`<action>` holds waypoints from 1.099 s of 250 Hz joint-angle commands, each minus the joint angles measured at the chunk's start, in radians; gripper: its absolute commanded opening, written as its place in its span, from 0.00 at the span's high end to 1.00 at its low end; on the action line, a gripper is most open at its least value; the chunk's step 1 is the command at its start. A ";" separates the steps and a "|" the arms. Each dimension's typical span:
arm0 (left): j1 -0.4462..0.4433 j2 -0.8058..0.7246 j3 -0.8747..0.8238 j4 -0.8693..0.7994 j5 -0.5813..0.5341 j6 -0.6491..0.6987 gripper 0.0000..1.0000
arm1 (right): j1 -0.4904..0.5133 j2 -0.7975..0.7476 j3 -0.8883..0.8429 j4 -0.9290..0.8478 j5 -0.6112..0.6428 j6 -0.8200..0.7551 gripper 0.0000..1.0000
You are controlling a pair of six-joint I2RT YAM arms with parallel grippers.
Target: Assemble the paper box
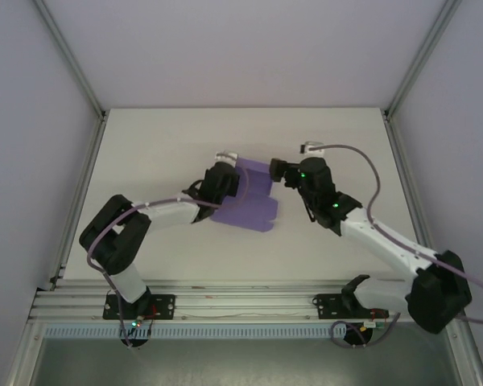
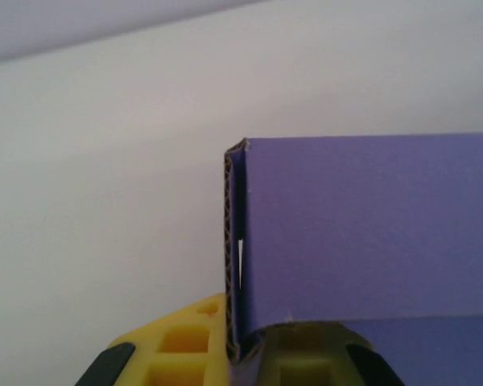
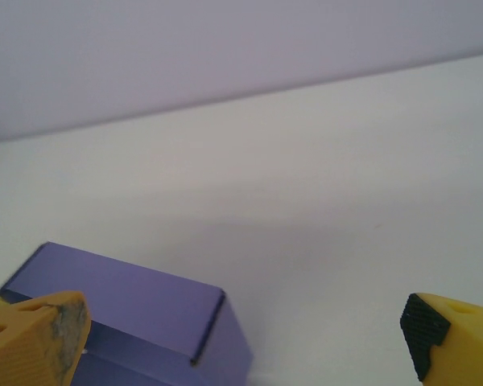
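The purple paper box (image 1: 249, 199) lies mid-table as a partly folded shape with a raised wall. My left gripper (image 1: 228, 178) sits at its left end. In the left wrist view the left gripper (image 2: 245, 354) is shut on the box (image 2: 370, 225): the yellow fingers (image 2: 185, 346) pinch a folded double wall whose corrugated edge shows. My right gripper (image 1: 280, 171) hovers by the box's far right edge. In the right wrist view the right gripper (image 3: 241, 346) stands wide open, with a box corner (image 3: 137, 301) low between the fingertips and touching neither.
The white table (image 1: 169, 137) is bounded by metal frame posts (image 1: 80, 88) and pale walls at the sides and back. An aluminium rail (image 1: 241, 304) carrying both arm bases runs along the near edge. A grey cable (image 1: 362, 161) loops over the right arm.
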 commanded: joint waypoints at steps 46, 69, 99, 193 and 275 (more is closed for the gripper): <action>0.039 -0.014 0.452 -1.022 0.232 0.733 1.00 | -0.086 -0.203 -0.064 -0.255 0.120 0.002 0.00; 0.031 0.036 0.572 -1.135 0.133 0.829 1.00 | -0.096 -0.238 -0.093 -0.267 0.133 -0.012 0.00; -0.010 0.137 0.706 -1.299 0.109 0.929 1.00 | -0.105 -0.264 -0.125 -0.263 0.116 -0.025 0.00; -0.086 0.492 0.917 -1.347 -0.064 0.990 1.00 | -0.120 -0.235 -0.127 -0.310 0.094 -0.017 0.00; -0.118 0.590 1.044 -1.311 -0.004 0.995 0.49 | -0.134 -0.241 -0.118 -0.345 0.110 -0.026 0.00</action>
